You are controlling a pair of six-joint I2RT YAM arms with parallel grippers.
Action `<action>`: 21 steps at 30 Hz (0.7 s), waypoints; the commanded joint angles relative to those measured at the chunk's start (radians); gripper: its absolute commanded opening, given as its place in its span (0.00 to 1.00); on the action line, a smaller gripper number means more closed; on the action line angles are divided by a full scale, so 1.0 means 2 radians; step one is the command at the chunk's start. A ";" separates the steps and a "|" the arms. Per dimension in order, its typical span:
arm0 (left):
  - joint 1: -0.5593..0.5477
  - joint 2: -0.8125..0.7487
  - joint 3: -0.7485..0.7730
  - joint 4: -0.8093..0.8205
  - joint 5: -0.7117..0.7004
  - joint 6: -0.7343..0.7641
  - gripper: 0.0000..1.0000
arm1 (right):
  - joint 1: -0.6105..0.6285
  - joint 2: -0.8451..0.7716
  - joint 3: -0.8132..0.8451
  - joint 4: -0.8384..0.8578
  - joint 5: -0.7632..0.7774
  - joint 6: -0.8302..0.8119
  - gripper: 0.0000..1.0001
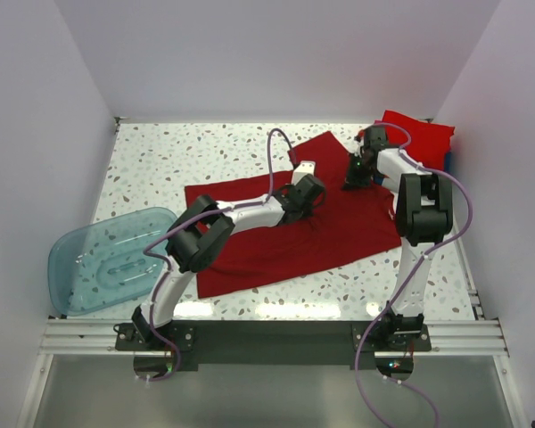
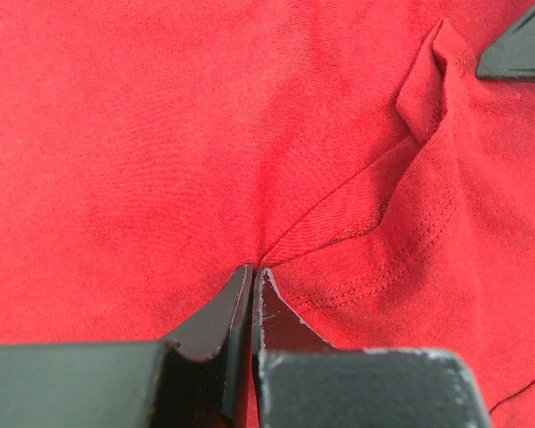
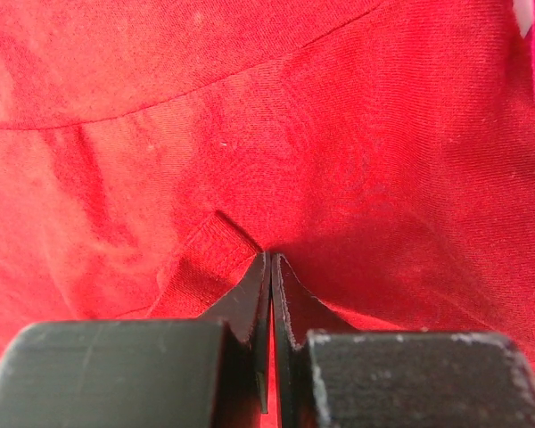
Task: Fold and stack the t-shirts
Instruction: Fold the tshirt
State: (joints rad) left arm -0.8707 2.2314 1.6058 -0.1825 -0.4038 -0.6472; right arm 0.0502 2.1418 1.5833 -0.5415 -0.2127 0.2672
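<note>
Setting: white walls (image 1: 250, 53) on three sides, and a speckled terrazzo tabletop (image 1: 187, 152) under bright light.
Main shirt: the dark red t-shirt (image 1: 276, 241) lies spread across the middle of the table, skewed a little, with one corner pointing at the back wall.
Left gripper: the left gripper (image 2: 252, 272) is down on the upper middle of that shirt. Its jaws are pressed tight together, and a crease in the cloth runs straight into the tips, so it has a pinch of fabric beside a stitched hem.
Right gripper: the right gripper (image 3: 269, 259) is on the shirt's upper right part, just beside its partner. Its jaws are also clamped together, with a folded lip of dark red cloth caught between them. In the left wrist view the cloth rises in a small peak under that finger.
Stack: a folded bright red t-shirt (image 1: 419, 134) sits in the far right corner, just behind the right arm.
Tub: a translucent blue tub (image 1: 98, 259) sits at the near left, overhanging the table edge, apart from the shirt.
</note>
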 commanded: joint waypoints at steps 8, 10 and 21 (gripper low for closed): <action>0.007 -0.063 -0.046 0.015 -0.034 -0.017 0.00 | -0.010 -0.054 -0.010 -0.014 0.027 -0.006 0.00; 0.007 -0.065 -0.051 0.016 -0.035 -0.019 0.00 | -0.011 -0.054 -0.009 -0.016 0.028 -0.007 0.00; 0.007 -0.083 -0.067 0.021 -0.047 -0.021 0.00 | -0.011 -0.048 -0.010 -0.019 0.036 -0.009 0.00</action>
State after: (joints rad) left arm -0.8642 2.1365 1.4830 -0.1726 -0.4511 -0.6804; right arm 0.0315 2.0922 1.5585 -0.5678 -0.1558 0.2646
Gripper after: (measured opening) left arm 0.052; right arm 0.008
